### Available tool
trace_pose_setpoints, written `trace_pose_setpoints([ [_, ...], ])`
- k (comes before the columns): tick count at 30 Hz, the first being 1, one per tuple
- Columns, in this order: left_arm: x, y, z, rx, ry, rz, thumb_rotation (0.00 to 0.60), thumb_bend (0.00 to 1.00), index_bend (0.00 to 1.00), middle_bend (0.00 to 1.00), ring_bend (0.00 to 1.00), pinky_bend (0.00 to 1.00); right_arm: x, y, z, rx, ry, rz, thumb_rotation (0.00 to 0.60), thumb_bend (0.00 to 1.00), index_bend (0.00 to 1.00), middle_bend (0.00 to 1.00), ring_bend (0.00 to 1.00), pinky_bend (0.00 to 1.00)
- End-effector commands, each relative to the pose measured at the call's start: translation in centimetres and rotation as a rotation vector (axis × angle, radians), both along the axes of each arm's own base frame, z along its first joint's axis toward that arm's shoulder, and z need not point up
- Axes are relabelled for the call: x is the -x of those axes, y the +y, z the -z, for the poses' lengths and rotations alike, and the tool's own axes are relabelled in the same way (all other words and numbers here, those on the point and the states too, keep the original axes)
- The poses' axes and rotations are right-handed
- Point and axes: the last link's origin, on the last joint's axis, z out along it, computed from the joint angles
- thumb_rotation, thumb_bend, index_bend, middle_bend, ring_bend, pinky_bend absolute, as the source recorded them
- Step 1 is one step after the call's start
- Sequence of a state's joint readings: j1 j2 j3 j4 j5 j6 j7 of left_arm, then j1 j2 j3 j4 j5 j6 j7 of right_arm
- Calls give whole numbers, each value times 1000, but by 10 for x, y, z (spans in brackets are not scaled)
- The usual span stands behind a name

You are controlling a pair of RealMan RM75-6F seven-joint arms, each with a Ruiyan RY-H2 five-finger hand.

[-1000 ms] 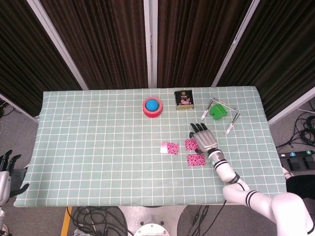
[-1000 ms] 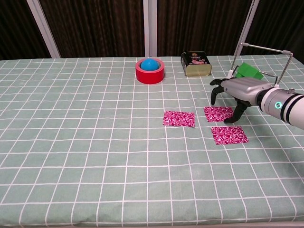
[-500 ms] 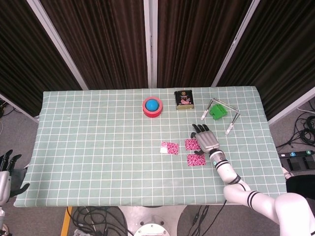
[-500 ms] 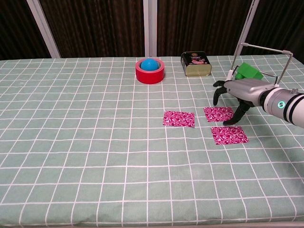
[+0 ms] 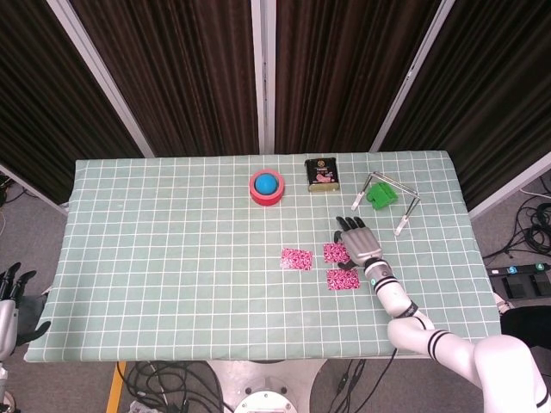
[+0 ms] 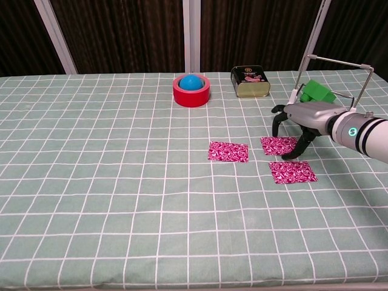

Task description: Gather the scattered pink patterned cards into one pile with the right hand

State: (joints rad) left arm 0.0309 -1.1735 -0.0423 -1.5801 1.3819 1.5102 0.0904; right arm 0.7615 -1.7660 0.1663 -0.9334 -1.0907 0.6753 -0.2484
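Observation:
Three pink patterned cards lie flat and apart on the green checked cloth: a left card (image 5: 297,258) (image 6: 228,151), a middle card (image 5: 335,252) (image 6: 278,145) and a nearer card (image 5: 343,280) (image 6: 293,172). My right hand (image 5: 359,242) (image 6: 297,121) hovers palm down just right of the middle card, fingers spread and arched. Its dark fingertips (image 6: 290,156) reach down by that card's back and front edges; contact cannot be told. It holds nothing. My left hand (image 5: 10,297) hangs off the table's left side, fingers apart, holding nothing.
A red tape roll with a blue ball in it (image 5: 267,187) (image 6: 191,89) and a dark tin (image 5: 321,175) (image 6: 250,81) stand at the back. A wire frame over a green block (image 5: 379,196) (image 6: 316,91) stands right behind my right hand.
The right hand has shifted slightly right and back beside the middle card. The left card's white corner seen earlier in the head view no longer shows. The cards have not moved.

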Motion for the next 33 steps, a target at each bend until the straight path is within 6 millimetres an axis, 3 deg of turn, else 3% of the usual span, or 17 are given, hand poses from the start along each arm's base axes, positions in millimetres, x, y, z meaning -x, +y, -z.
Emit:
trace_pose_setpoints([
  [1,0,0,0,2,0,1,600,81,218,163,108,147,1,1,-1,3,-1,-2,540,144,437,47,0,0],
  [7,-1,0,0,1,1,1,600,80,218,162,108,147,-1,0,-5,16,-17,-9,531,146,445,51,0,0],
  [11,-1,0,0,1,2,1,600,81,218,162,108,147,-6,3,-19,42,-42,-37,534,147,445,51,0,0],
  [19,-1,1,2,6,-4,6,600,80,218,163,108,147,-4,38,-37,-1,-70,-8,531,147,435,50,0,0],
  [25,0,2,3,10,-9,12,600,80,218,162,108,147,-1,62,-32,-22,-86,35,533,146,431,52,0,0],
  [33,2,2,4,10,-11,11,600,80,218,162,108,147,2,68,-16,-37,-67,24,534,148,419,50,0,0],
])
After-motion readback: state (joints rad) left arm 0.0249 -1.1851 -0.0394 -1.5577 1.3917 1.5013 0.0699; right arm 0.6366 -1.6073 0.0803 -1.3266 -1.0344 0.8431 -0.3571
